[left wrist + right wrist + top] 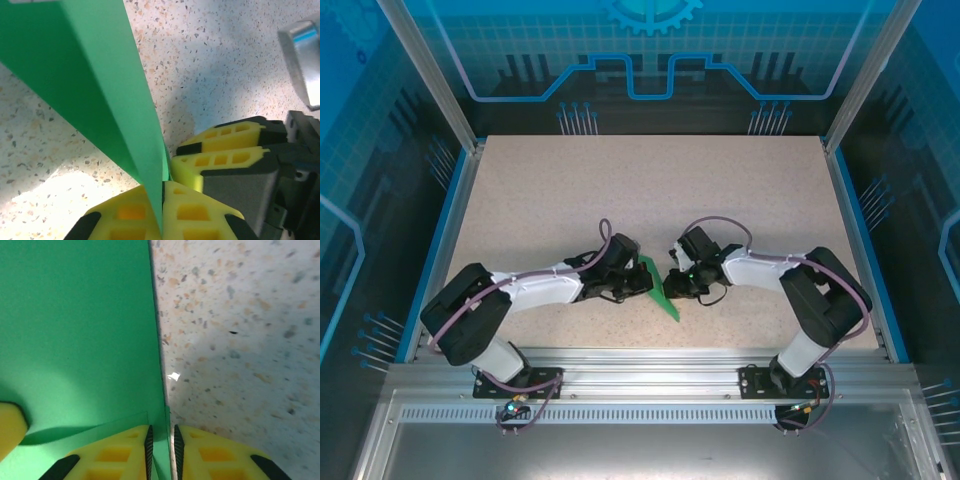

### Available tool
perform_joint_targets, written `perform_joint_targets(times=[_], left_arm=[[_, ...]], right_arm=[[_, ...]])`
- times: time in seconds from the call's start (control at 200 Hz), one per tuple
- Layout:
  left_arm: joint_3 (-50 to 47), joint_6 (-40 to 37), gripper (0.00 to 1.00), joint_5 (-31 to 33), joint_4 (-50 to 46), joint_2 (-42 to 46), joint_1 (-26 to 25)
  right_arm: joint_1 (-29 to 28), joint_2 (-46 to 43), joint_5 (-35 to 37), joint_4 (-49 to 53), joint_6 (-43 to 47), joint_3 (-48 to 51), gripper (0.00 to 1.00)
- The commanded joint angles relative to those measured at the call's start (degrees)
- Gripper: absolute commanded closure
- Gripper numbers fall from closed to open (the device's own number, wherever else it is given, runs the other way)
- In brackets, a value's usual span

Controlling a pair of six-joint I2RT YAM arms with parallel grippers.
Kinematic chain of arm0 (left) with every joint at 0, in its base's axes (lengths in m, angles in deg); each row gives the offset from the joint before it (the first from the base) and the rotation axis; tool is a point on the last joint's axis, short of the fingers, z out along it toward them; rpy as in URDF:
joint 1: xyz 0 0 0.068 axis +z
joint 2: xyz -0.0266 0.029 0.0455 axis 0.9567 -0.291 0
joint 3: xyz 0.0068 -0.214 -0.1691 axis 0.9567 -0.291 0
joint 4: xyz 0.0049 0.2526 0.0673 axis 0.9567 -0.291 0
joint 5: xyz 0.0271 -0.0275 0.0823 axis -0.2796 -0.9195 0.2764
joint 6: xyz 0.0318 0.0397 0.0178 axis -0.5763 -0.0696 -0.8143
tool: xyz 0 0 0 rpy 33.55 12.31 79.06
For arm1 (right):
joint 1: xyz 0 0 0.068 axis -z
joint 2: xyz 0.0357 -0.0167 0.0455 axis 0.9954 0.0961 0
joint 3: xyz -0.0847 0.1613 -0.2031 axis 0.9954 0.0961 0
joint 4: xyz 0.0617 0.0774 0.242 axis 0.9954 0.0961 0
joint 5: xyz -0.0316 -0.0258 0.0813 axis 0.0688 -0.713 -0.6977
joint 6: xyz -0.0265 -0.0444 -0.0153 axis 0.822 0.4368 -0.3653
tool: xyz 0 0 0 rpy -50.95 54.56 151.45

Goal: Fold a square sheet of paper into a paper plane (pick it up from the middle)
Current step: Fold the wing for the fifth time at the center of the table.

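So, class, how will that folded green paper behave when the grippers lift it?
Probably very light: the folded green paper juts out unsagging from the left gripper. Its crease likely stiffens it lengthwise. The left gripper clamps one edge, so it could tear or slip.

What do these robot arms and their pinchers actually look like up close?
Both the left arm and right arm have white shells with bulky black joints, and a thin purple cable loops along each. The fingers are yellow ribbed blocks with hollow cells and black edging.
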Motion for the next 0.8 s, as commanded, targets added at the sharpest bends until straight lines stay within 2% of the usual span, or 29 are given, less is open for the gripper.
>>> perform_joint_targets(times=[0.0, 0.18, 0.39, 0.605, 0.795], left_arm=[[1.6, -3.4, 0.95, -1.4, -3.9, -1.5, 1.4], [3.2, -5.3, 0.94, -3.0, -6.1, -2.8, 3.0], [3.1, -4.8, 0.92, -3.3, -5.7, -3.4, 3.2], [3.8, -5.0, 0.91, -3.5, -5.9, -3.7, 3.2], [4.0, -5.3, 0.9, -3.7, -6.3, -4.1, 3.3]], right_arm=[[0.4, -5.0, 5.3, 2.9, 0.9, 1.1, 0.76], [0.4, -12.7, 12.5, 5.2, 3.6, 3.6, 0.7], [-3.2, -17.3, 4.4, -0.2, 9.7, 6.3, 0.71], [-4.1, -8.8, 1.0, -2.5, 6.1, 2.6, 0.83], [-2.1, -3.6, -3.5, -7.6, 4.1, 2.0, 0.85]])
